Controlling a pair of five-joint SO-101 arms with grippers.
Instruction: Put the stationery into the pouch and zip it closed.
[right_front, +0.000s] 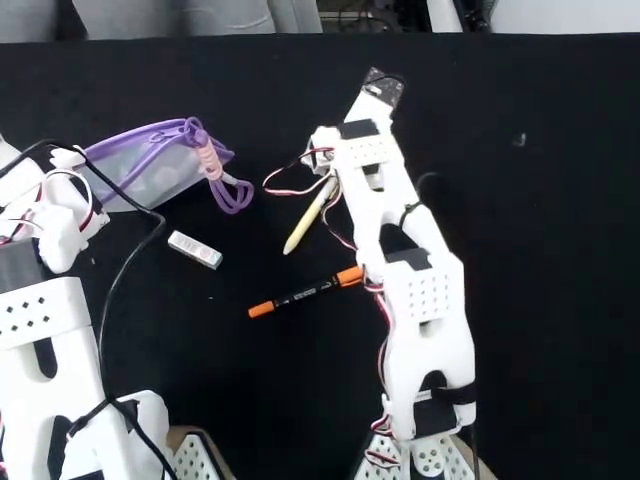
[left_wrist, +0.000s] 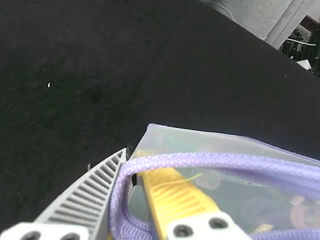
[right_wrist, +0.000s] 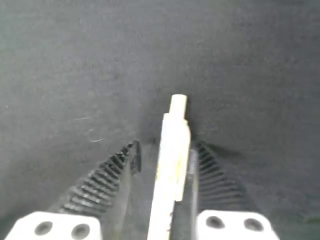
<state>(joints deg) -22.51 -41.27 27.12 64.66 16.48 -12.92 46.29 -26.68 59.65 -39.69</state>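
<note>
The translucent purple pouch (right_front: 150, 168) lies at the back left, mouth open, with a purple and pink cord (right_front: 222, 180) trailing off it. My left gripper (right_front: 75, 165) is shut on its zip edge (left_wrist: 200, 162); the yellow finger (left_wrist: 172, 197) is inside the pouch and the grey one (left_wrist: 92, 200) outside. A cream pencil (right_front: 308, 218) lies slanted at mid table. My right gripper (right_front: 326, 178) stands open astride its far end, the pencil (right_wrist: 172, 160) resting against one finger with a gap to the other. An orange marker (right_front: 303, 294) and a white eraser (right_front: 194, 249) lie on the cloth.
A black cloth (right_front: 540, 200) covers the table, with bare room on the right side. A black cable (right_front: 125, 260) runs from the left arm past the eraser. Red and white wires (right_front: 290, 180) loop beside the right gripper.
</note>
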